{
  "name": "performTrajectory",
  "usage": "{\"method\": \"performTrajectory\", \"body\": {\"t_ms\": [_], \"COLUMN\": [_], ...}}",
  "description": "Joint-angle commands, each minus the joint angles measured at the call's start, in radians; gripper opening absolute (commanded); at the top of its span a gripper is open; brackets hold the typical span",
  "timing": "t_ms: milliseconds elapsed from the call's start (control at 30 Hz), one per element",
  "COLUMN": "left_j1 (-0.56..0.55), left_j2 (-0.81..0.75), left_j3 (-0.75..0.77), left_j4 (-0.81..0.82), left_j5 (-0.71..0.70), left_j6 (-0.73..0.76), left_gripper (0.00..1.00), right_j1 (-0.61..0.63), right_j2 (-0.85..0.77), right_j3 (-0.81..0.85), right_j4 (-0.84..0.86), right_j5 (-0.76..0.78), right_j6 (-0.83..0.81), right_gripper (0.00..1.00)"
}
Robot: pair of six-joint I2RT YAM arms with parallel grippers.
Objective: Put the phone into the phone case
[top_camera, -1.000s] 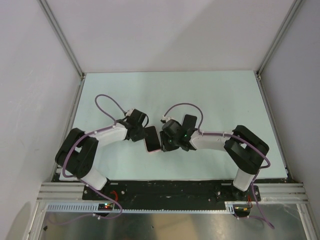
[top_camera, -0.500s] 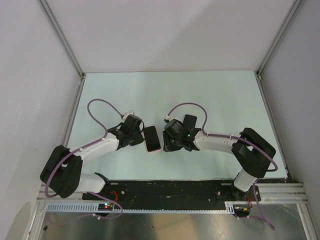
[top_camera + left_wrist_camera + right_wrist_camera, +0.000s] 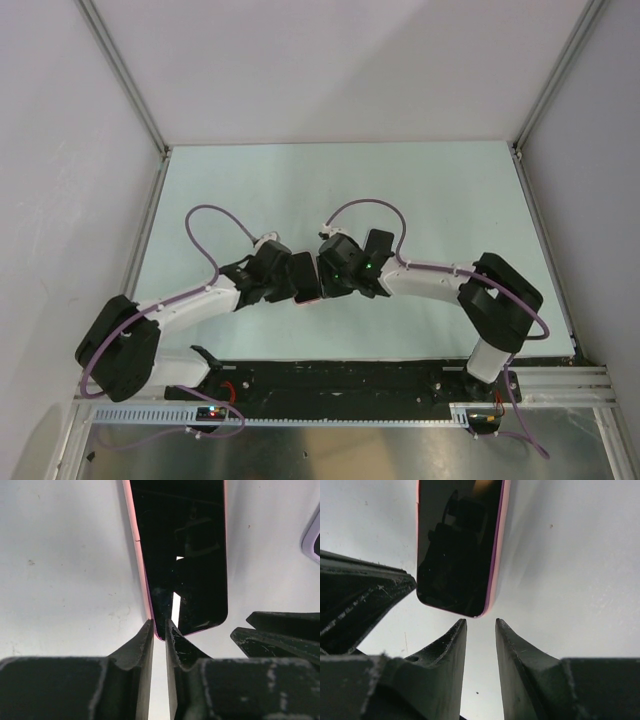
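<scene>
The phone [image 3: 304,272] lies face up inside the phone case [image 3: 309,300], whose pink rim shows around it, on the pale table between my two grippers. In the left wrist view the phone's [image 3: 185,555] near corner sits at my left gripper [image 3: 159,622], and the case's rim [image 3: 135,540] runs along its left side. The jaws are almost closed, one tip over the glass and one beside the rim. My right gripper [image 3: 481,621] is slightly open and empty, just short of the phone's [image 3: 455,550] near end and the case edge [image 3: 499,545]. In the top view, the left gripper [image 3: 284,283] and the right gripper [image 3: 326,277] flank the phone.
Grey walls with metal posts enclose the table [image 3: 430,190] on three sides. The arm bases and a black rail [image 3: 340,380] line the near edge. Purple cables loop over both arms.
Both grippers have closed in on the cased phone, the left moving right and the right moving left. The phone has hardly shifted.
</scene>
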Motion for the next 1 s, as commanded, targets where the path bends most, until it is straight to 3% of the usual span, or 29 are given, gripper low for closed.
{"method": "performTrajectory", "body": {"t_ms": [0,133,233,967], "left_j1": [-0.009,-0.010,-0.009,-0.017], "left_j2": [-0.025,-0.015,-0.005,0.064], "left_j3": [-0.008,-0.002,0.005,0.008], "left_j4": [0.013,0.013,0.014,0.067], "left_j5": [-0.019,-0.025,-0.020,0.031], "left_j6": [-0.013,-0.005,-0.001,0.007], "left_gripper": [0.21,0.32,0.35,0.19], "right_j1": [0.004,0.004,0.004,0.028], "right_j2": [0.045,0.078,0.097,0.162], "right_j3": [0.068,0.095,0.112,0.120], "right_j4": [-0.007,-0.015,-0.026,-0.065], "right_j5": [0.027,0.027,0.034,0.061], "right_j6": [0.011,0.010,0.007,0.010], "right_gripper": [0.34,0.30,0.27,0.16]}}
